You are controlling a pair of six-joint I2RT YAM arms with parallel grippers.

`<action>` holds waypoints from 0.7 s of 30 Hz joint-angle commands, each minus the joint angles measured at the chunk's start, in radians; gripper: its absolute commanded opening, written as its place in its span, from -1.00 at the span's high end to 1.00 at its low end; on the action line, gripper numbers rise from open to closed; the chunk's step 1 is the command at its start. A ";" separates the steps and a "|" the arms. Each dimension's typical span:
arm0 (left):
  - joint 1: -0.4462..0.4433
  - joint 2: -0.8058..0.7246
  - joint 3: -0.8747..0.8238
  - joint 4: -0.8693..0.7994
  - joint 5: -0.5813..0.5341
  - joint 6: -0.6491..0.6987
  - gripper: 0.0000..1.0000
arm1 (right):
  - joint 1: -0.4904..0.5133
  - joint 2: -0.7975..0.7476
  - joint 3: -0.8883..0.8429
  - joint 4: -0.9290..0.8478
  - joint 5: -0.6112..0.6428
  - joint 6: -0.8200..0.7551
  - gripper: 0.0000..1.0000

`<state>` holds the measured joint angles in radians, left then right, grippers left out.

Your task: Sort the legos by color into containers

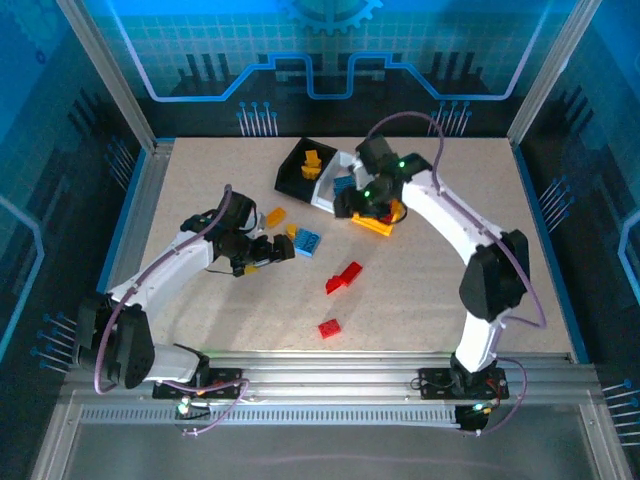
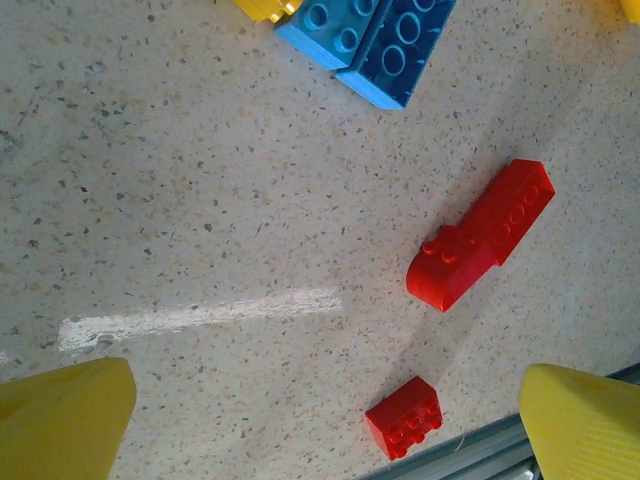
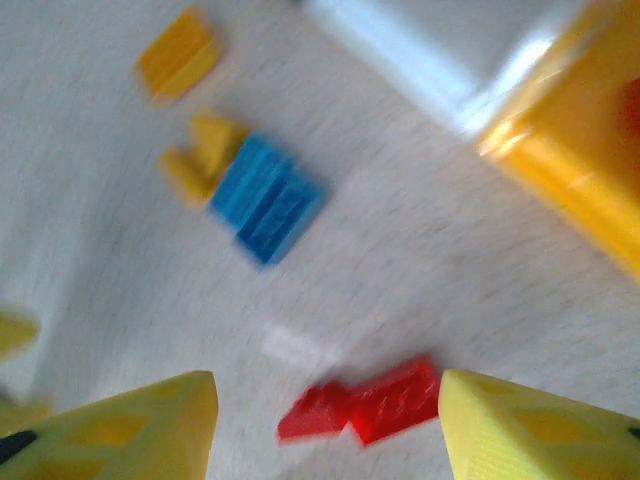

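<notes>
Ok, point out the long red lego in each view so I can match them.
Top external: long red lego near centre, below-right of the blue brick.
Left wrist: right of centre, slanting.
Right wrist: bottom centre, blurred.
Shared landmark: the blue brick, top edge in left wrist, left of centre in right wrist.

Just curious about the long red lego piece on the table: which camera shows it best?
The left wrist view: the long red piece is close and sharp, studs visible. The top external view shows it small; the right wrist view shows it blurred.
</notes>
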<state>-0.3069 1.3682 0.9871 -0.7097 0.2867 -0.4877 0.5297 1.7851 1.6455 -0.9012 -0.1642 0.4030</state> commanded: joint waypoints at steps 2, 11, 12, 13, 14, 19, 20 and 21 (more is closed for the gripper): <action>0.003 -0.019 -0.017 -0.019 -0.040 0.029 -0.98 | 0.160 -0.133 -0.227 0.098 -0.082 -0.365 -0.29; 0.062 -0.063 -0.063 -0.009 -0.028 0.017 -0.98 | 0.351 -0.396 -0.720 0.458 -0.190 -0.946 -0.40; 0.069 -0.072 -0.070 -0.007 -0.024 0.015 -0.98 | 0.355 -0.386 -0.717 0.434 -0.202 -0.997 -0.39; 0.073 -0.079 -0.075 -0.006 -0.023 0.015 -0.98 | 0.365 -0.374 -0.714 0.411 -0.195 -1.041 -0.38; 0.078 -0.086 -0.081 -0.006 -0.020 0.014 -0.98 | 0.380 -0.359 -0.710 0.383 -0.181 -1.093 -0.37; 0.091 -0.112 -0.104 -0.013 -0.021 0.018 -0.98 | 0.439 -0.291 -0.714 0.369 -0.111 -1.228 -0.37; 0.094 -0.117 -0.108 -0.015 -0.021 0.020 -0.98 | 0.441 -0.279 -0.713 0.381 -0.113 -1.234 -0.37; 0.098 -0.123 -0.112 -0.017 -0.021 0.023 -0.98 | 0.441 -0.262 -0.710 0.385 -0.111 -1.243 -0.37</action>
<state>-0.2230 1.2762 0.8963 -0.7094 0.2581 -0.4877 0.9592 1.4906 0.9279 -0.5442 -0.2886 -0.7204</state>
